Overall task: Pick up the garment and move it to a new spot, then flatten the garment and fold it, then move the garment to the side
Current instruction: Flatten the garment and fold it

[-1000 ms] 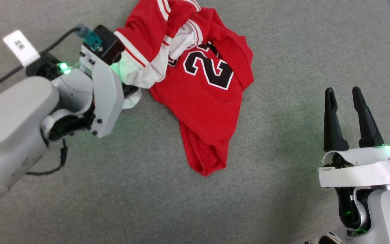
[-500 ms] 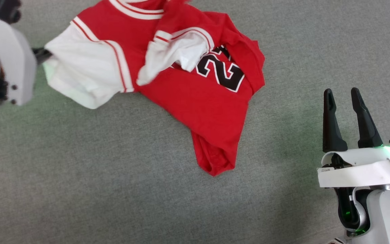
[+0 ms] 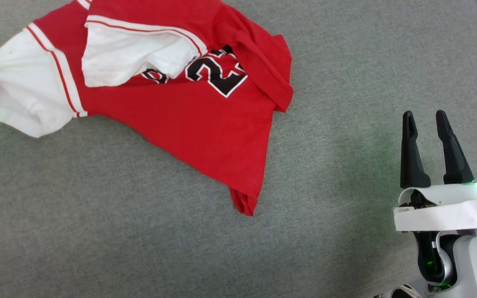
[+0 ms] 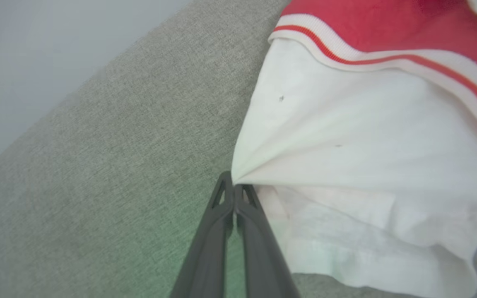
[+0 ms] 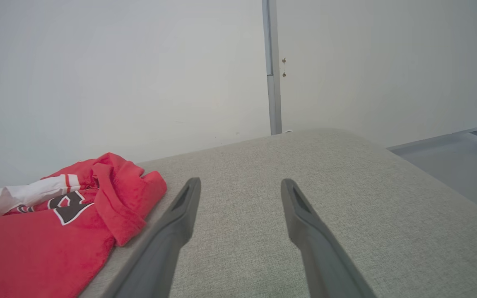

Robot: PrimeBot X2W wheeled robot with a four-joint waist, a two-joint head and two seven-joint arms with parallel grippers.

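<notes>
a: what just changed?
b: the left gripper [image 4: 234, 188], clenched on one white sleeve [image 3: 19, 91], has dragged the red jersey-style t-shirt with white sleeves [image 3: 189, 120] further from the right gripper [image 3: 424, 115] across the grey fabric table [image 3: 139, 231]. it lies more spread now, so i'd say flattening has begun.
a: counts?
b: one shirt, two sleeves, two grippers. the right gripper's fingers are released, well apart from the shirt.

The right gripper [image 5: 240, 185] has its two dark fingers spread wide over the grey fabric surface [image 5: 346, 198], just bare cloth between them. The garment [image 5: 35, 248] lies rumpled at the lower left, red with a bit of white sleeve and part of a black numeral showing. There's a plain white wall [image 5: 118, 74] behind, with a grey vertical strip [image 5: 272, 82].
</notes>
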